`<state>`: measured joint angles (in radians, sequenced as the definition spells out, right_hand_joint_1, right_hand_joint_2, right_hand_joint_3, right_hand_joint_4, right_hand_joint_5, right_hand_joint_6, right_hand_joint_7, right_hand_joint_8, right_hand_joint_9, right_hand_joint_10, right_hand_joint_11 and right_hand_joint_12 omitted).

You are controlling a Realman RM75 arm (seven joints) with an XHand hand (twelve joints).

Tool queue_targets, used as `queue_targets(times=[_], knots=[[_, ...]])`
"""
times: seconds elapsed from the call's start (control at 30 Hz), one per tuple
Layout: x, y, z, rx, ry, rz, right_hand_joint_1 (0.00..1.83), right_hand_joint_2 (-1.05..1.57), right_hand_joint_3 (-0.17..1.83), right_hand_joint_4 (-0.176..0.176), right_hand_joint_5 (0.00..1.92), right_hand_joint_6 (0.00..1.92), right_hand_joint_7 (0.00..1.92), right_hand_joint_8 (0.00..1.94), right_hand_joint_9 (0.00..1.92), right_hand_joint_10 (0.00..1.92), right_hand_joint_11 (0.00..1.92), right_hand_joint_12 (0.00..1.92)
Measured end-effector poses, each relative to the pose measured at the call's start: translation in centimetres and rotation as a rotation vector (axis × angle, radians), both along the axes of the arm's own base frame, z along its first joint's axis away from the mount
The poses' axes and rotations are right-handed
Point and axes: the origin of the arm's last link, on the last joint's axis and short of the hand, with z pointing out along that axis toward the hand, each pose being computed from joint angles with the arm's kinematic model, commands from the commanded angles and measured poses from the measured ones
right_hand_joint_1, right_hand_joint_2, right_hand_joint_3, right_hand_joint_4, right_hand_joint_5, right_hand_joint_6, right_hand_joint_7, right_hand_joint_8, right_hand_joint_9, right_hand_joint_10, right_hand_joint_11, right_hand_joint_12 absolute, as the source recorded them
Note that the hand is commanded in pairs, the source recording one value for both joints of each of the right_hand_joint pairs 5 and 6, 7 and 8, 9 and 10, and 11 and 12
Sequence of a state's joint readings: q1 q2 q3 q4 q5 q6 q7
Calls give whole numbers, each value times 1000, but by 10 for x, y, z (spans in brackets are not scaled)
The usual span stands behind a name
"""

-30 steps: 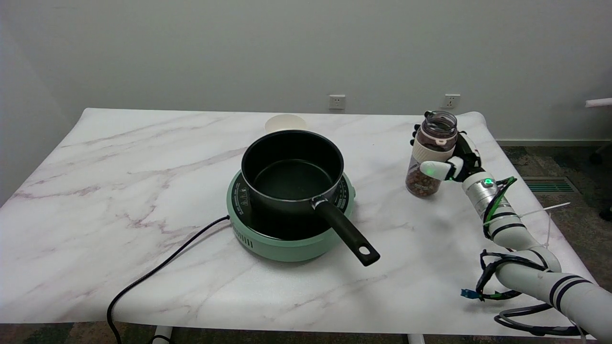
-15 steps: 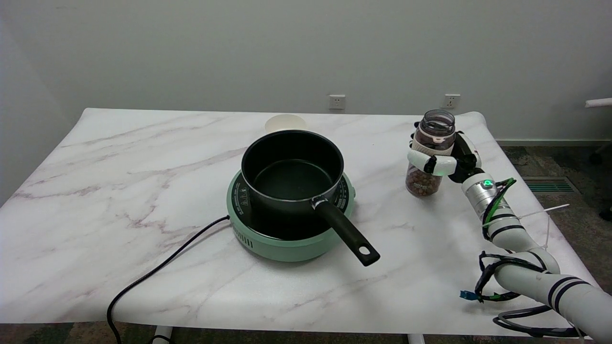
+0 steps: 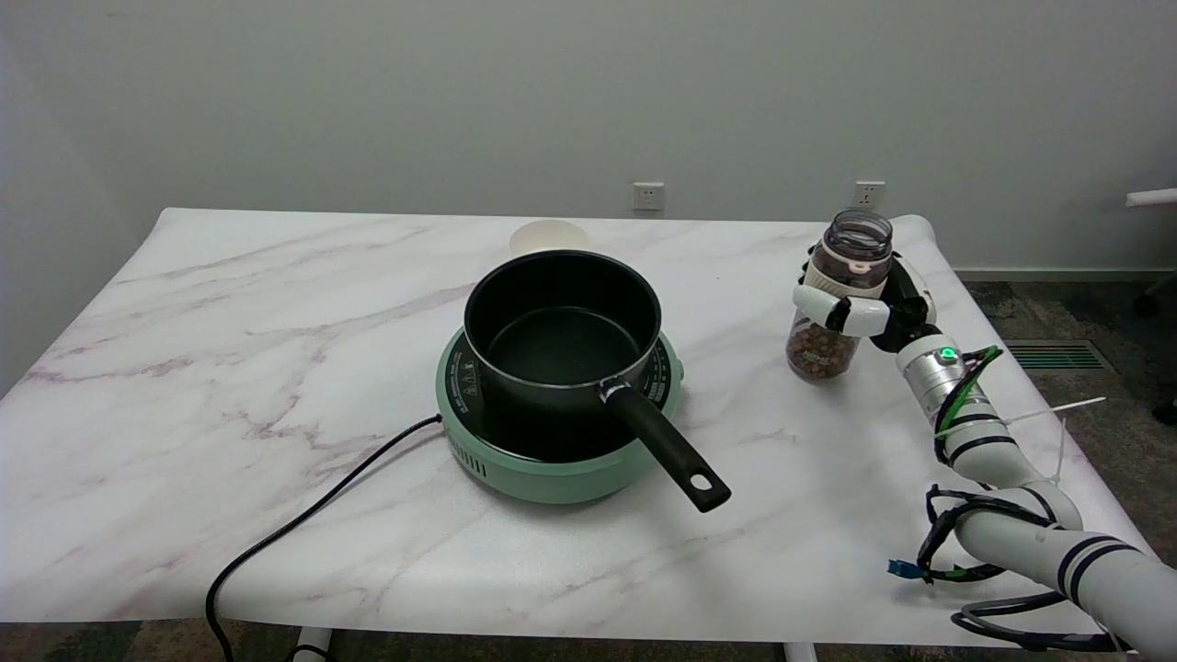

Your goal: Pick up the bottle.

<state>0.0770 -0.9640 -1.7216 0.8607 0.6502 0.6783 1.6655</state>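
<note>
Looks like a lab or office test room rather than a home kitchen. Plain grey-white wall (image 3: 460,92), bare apart from two wall sockets (image 3: 648,196). Marble-patterned sheet covers the table (image 3: 230,322), curling at the far right corner. Lone mint-green hotplate (image 3: 552,464) with black saucepan (image 3: 561,326), power cord (image 3: 303,524) trailing off the near edge. Patterned carpet (image 3: 1085,322) on the floor. Cabled white robot arm (image 3: 1030,533) at the right.

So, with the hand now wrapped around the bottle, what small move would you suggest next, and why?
Probably a short, straight lift. The right hand grips the bottle around its middle, and its base looks at or barely off the table. Keep it upright: the top looks open.
</note>
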Motion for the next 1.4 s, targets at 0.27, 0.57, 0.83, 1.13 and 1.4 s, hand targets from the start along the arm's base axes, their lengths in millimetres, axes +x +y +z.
queue_targets(times=[0.27,0.57,0.83,1.13,1.4], knots=[[4,1,3,-4,-7,21,1459,886,698,0,1585,1585,1480,1480,1399,1399,1211,1211],[24,-3,7,12,20,69,1429,1053,574,0,1693,1693,1541,1541,1470,1470,1267,1267],[59,-18,2,67,68,125,1443,1012,606,0,1676,1676,1523,1523,1452,1452,1251,1251],[95,-37,-10,140,163,145,1485,833,757,0,1609,1609,1479,1479,1415,1415,1214,1214],[127,-51,-25,198,252,168,1504,754,837,0,1571,1571,1469,1469,1397,1397,1202,1202]])
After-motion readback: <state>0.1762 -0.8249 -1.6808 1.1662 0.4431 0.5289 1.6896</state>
